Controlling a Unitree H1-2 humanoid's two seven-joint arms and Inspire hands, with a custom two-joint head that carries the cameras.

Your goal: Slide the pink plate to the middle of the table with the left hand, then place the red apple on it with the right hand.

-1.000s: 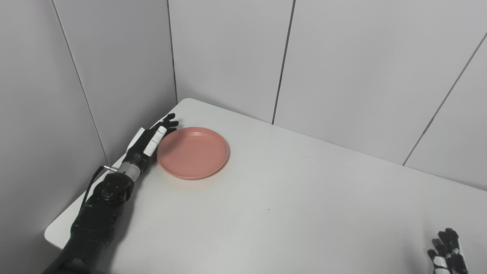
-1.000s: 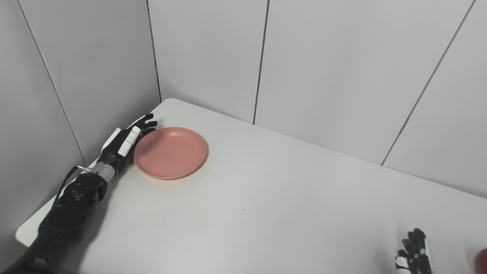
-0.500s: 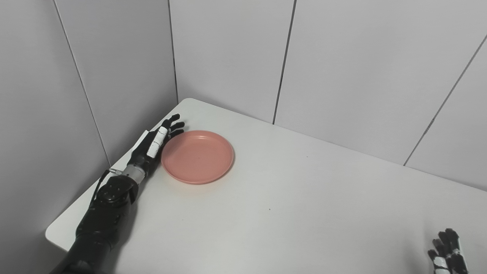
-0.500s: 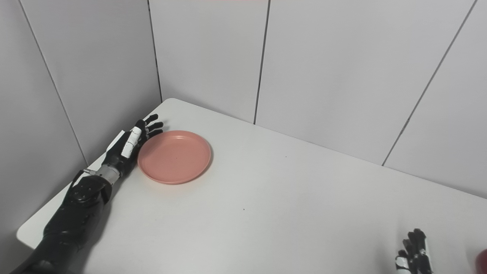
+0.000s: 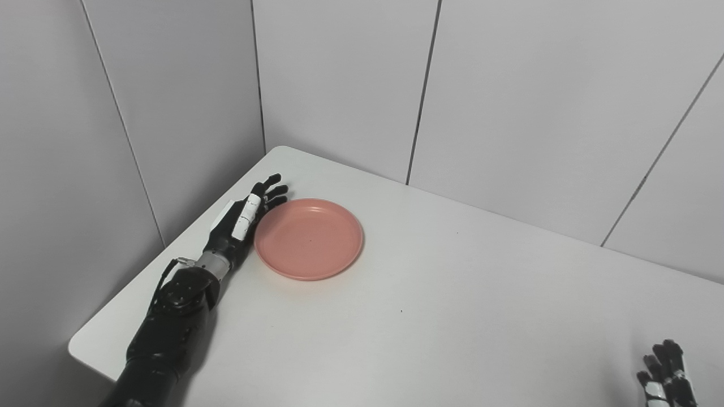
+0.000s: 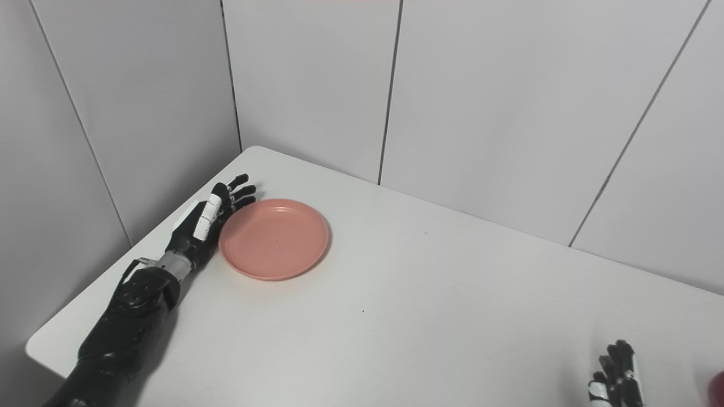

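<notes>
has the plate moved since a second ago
Yes. The plate has slid right, away from the wall seam, pushed by the left robot hand.

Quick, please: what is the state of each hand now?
Left hand: open, flat against the edge of the pink plate, holding nothing.
Right hand: only partly in view, cannot be told.

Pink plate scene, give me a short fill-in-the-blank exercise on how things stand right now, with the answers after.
1. The left hand rests flat against the ____ edge of the pink plate.
2. The pink plate is ____; nothing lies on it.
3. The right hand waits at the picture's bottom ____ corner.
4. At the right eye view's edge, a sliver of the ____ apple shows.

Missing words: left; empty; right; red
</notes>
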